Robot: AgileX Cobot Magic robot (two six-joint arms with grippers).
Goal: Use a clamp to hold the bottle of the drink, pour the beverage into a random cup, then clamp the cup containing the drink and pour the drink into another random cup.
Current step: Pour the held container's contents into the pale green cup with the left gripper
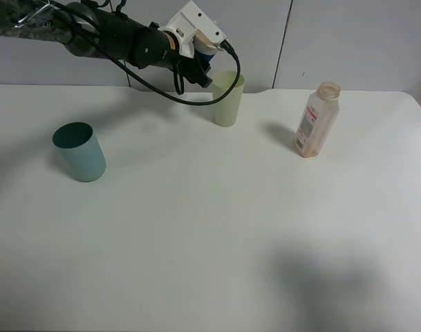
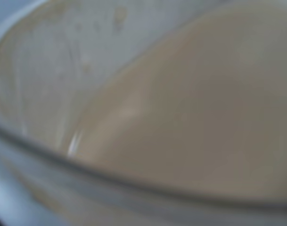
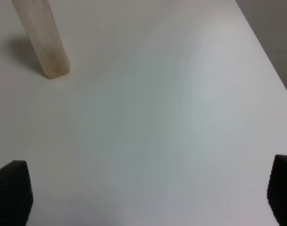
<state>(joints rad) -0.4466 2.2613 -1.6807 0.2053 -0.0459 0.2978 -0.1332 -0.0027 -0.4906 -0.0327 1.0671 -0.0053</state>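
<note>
My left gripper (image 1: pixel 200 59) is at the back of the table, shut on the short white cup with the blue band (image 1: pixel 207 48). It holds the cup tipped on its side just above the rim of the pale yellow-green tumbler (image 1: pixel 227 100). The left wrist view looks into the cup, where the tan milky drink (image 2: pixel 195 117) lies against the tilted inner wall (image 2: pixel 53 61). The bottle (image 1: pixel 316 121) stands upright at the back right, uncapped. In the right wrist view my right gripper (image 3: pixel 148 197) is open and empty, apart from the bottle (image 3: pixel 42 37).
A dark teal cup (image 1: pixel 79 152) stands upright on the left of the white table (image 1: pixel 210 242). The left arm's black cable hangs in a loop beside the tumbler. The table's right edge (image 3: pixel 270 61) shows in the right wrist view.
</note>
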